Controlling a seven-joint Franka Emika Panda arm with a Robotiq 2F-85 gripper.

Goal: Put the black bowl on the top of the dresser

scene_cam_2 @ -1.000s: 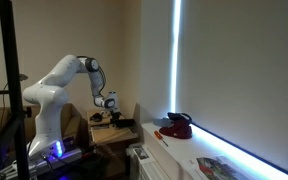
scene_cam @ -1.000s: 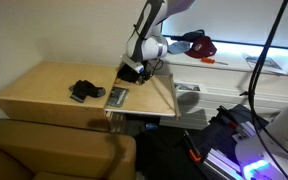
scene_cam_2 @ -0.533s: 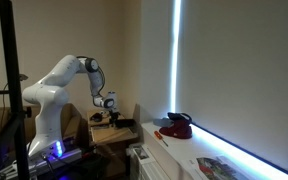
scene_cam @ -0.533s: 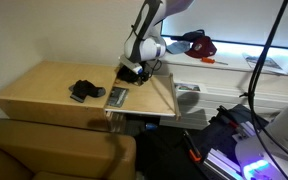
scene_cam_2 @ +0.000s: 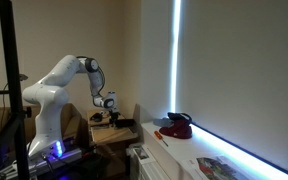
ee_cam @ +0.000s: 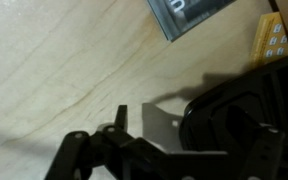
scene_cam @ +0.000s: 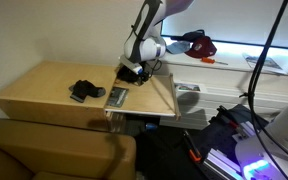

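Note:
The black bowl [ee_cam: 239, 120] rests on the light tan dresser top [ee_cam: 64, 70], near its back right corner in an exterior view [scene_cam: 130, 73]. My gripper [ee_cam: 169, 125] hangs low over the bowl's rim; it also shows in both exterior views [scene_cam: 134, 68] [scene_cam_2: 106, 110]. One finger [ee_cam: 119, 118] stands clear of the rim, with bare wood showing between them. The other finger is lost in the dark of the bowl. The jaws look open, straddling the rim without pinching it.
A lumpy black object [scene_cam: 82, 90] and a flat grey rectangular item [scene_cam: 117, 96] lie on the dresser [scene_cam: 44, 85]; the grey item also shows in the wrist view [ee_cam: 189, 15]. A white shelf unit [scene_cam: 234, 75] with a red-and-black object [scene_cam: 196, 44] stands behind. A brown sofa [scene_cam: 54, 150] stands in front.

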